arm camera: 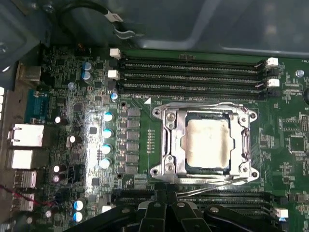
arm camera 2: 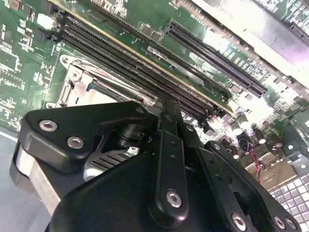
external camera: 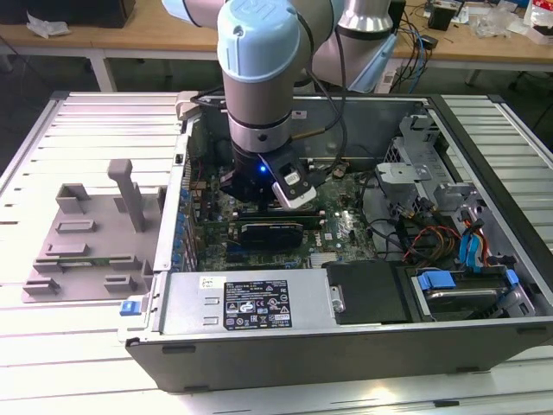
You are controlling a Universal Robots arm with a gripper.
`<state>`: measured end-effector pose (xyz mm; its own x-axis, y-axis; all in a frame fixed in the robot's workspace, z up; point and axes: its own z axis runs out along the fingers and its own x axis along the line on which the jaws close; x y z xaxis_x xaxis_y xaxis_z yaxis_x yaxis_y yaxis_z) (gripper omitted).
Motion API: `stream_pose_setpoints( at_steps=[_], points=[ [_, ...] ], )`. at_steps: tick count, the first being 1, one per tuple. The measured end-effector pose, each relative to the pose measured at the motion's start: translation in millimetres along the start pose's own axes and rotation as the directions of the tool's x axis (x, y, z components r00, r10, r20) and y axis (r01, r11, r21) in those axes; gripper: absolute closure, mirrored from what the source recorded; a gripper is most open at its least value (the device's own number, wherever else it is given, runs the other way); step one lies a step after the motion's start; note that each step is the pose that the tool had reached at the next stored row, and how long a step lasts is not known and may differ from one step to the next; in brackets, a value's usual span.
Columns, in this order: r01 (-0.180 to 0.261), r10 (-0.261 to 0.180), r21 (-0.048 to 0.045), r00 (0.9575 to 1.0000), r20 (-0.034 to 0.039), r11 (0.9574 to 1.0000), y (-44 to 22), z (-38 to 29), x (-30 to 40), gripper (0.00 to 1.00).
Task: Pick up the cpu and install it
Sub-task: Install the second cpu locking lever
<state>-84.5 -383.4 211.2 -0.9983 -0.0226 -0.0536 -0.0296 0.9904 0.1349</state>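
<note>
1. I see the small square silvery cpu (arm camera: 206, 143) lying flat inside the metal socket frame (arm camera: 169, 140) on the green motherboard (arm camera: 289, 121), beside the black memory slots (arm camera: 188, 72).
2. My black gripper (arm camera: 166, 205) hovers at the frame's edge; it is clenched shut on nothing.
3. The arm reaches into the open grey computer case (external camera: 346, 354).
</note>
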Motion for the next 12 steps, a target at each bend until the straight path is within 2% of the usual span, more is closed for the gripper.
stream_pose_setpoints(
  at_steps=[2,3,4,5,6,7,8,12],
  points=[
    [-0.001,0.001,-0.0013,1.0,0.0001,1.0,-0.8,-0.2,0.1,0.89],
    [-0.001,0.001,-0.0081,1.0,0.0004,1.0,-0.9,0.0,0.0,0.89],
    [-0.001,0.001,-0.024,1.0,0.0011,0.9997,-1.0,0.2,0.0,0.89],
    [-0.002,0.002,-0.0337,1.0,0.0017,0.9994,-1.1,0.3,0.0,0.89],
    [-0.003,0.003,-0.0509,1.0,0.0023,0.9987,-1.5,0.6,0.1,0.89],
    [-0.003,0.003,-0.0633,1.0,0.0031,0.998,-3.0,1.2,0.2,0.89],
    [-0.004,0.004,-0.0703,1.0,0.0037,0.9975,-5.0,2.3,0.4,0.89],
    [-0.007,0.008,-0.1107,1.0,0.0062,0.9938,-6.1,4.3,1.9,0.89]
  ],
)
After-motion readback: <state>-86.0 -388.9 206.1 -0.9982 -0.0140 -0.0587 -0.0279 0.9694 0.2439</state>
